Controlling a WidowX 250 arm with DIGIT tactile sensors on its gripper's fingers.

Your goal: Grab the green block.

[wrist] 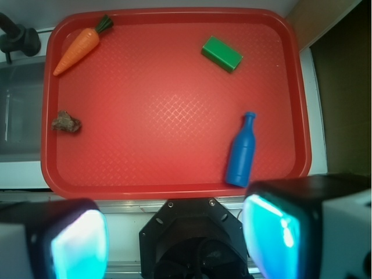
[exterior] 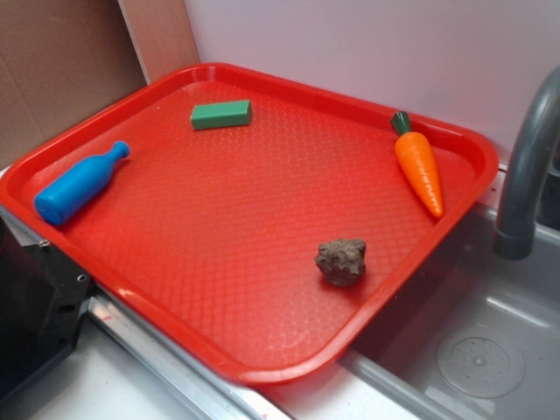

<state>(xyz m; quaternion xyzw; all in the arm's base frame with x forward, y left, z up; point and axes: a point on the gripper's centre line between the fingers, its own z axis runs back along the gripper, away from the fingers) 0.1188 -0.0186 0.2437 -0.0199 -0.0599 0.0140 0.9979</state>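
Note:
The green block [exterior: 220, 115] lies flat near the far right corner of the red tray [exterior: 262, 363]. In the wrist view the green block [wrist: 221, 54] sits at the upper right of the tray [wrist: 174, 189]. My gripper [wrist: 177, 238] hovers high above the robot base, short of the tray's near rim and far from the block. Its two cyan-padded fingers [wrist: 78, 244] stand wide apart with nothing between them. The exterior view does not show the gripper.
On the tray also lie a blue bottle [exterior: 79, 184], an orange carrot [exterior: 418, 168] and a brown rock [exterior: 341, 261]. A grey faucet [exterior: 529, 166] and sink [exterior: 472, 350] border the tray on the left. Cardboard [exterior: 61, 70] stands behind.

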